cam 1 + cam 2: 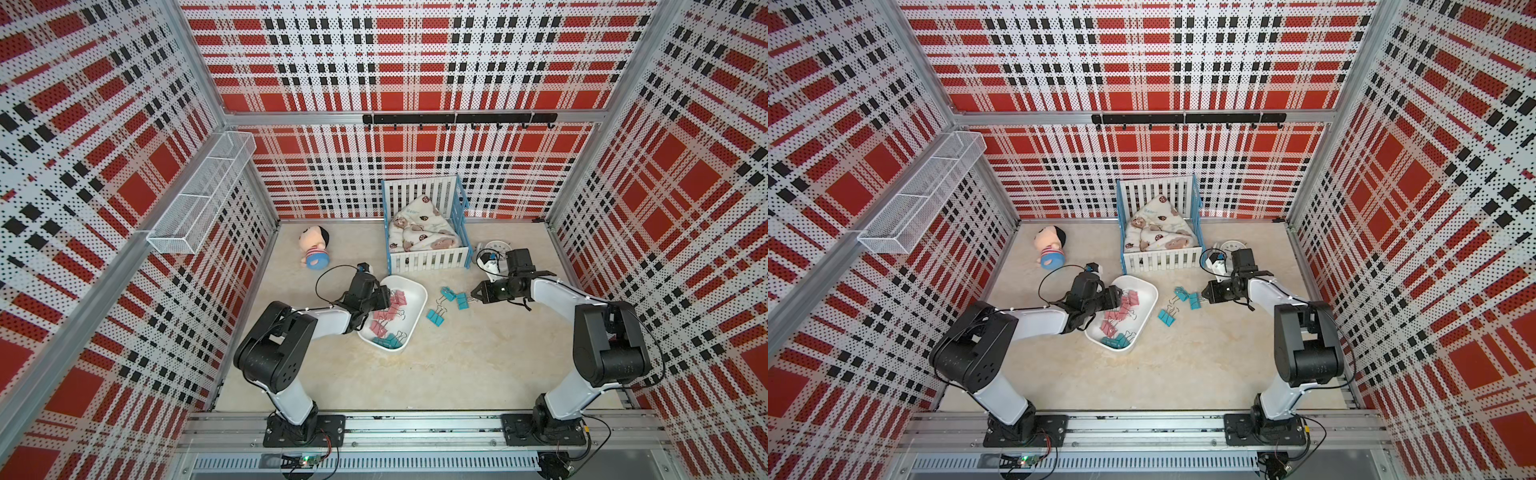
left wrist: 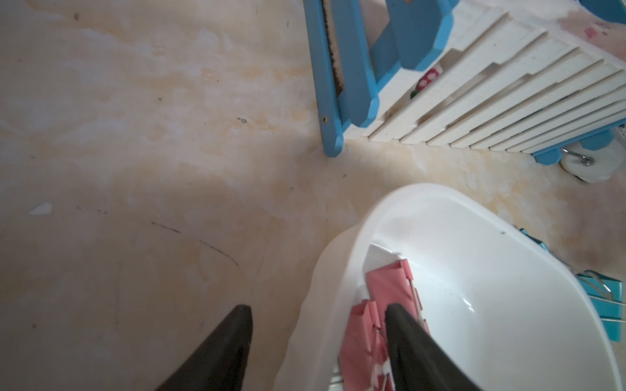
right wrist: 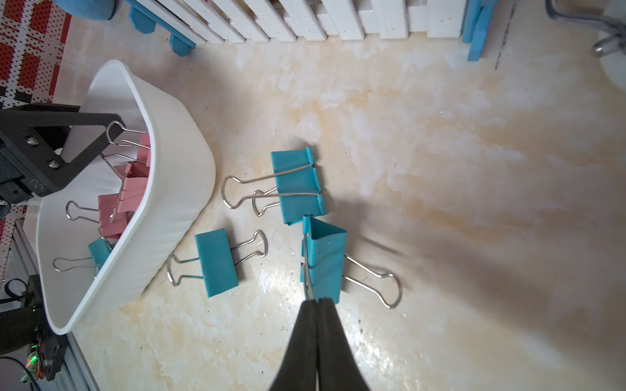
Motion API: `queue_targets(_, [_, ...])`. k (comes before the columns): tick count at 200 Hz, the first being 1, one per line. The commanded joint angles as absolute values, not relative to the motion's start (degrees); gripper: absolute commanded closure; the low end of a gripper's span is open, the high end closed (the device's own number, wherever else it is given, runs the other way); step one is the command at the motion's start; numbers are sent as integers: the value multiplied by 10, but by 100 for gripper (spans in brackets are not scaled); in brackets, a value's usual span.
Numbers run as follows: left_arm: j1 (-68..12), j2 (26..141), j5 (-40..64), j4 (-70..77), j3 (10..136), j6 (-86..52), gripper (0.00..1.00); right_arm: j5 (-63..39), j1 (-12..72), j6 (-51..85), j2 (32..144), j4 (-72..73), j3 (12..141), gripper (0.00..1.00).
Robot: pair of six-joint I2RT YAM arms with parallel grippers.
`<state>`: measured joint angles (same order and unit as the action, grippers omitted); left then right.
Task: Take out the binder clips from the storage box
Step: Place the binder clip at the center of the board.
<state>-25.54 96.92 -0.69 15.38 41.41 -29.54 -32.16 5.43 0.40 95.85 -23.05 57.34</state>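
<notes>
Right wrist view | right fingers (image 3: pixel 301 338) pinched the wire of a teal clip (image 3: pixel 325 260), low on the desk (image 3: pixel 440 169), likely to drop it | left fingers (image 2: pixel 406 342) stood open across the storage box (image 2: pixel 474 270) wall, maybe steadying it | pink clips (image 2: pixel 389 287) lay inside.

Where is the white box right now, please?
In both top views the box sits mid-table, near the crib, the left claw straddling its rim, three teal clips on its right-arm side.

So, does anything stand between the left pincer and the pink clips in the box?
Yes: the storage box wall. The left pincer straddles it, one finger inside by the pink binder clips, the other outside over the table.
</notes>
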Motion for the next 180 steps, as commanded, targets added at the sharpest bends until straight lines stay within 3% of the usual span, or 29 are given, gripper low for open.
queue_targets(1, [-259, 983, -6, 143, 420, -296, 32, -329, 45, 11, 971, -212, 568, 90])
queue_targets(98, [-259, 987, -7, 136, 427, -296, 32, -321, 40, 11, 961, -207, 571, 74])
queue_targets(118, [-259, 988, -5, 137, 429, -295, 32, -323, 40, 8, 935, -213, 578, 65])
queue_targets(140, [-259, 989, -5, 136, 429, -295, 32, -323, 44, 1, 904, -220, 585, 48])
queue_targets(180, [-260, 991, -2, 136, 433, -296, 32, -319, 81, -15, 868, -233, 601, 35])
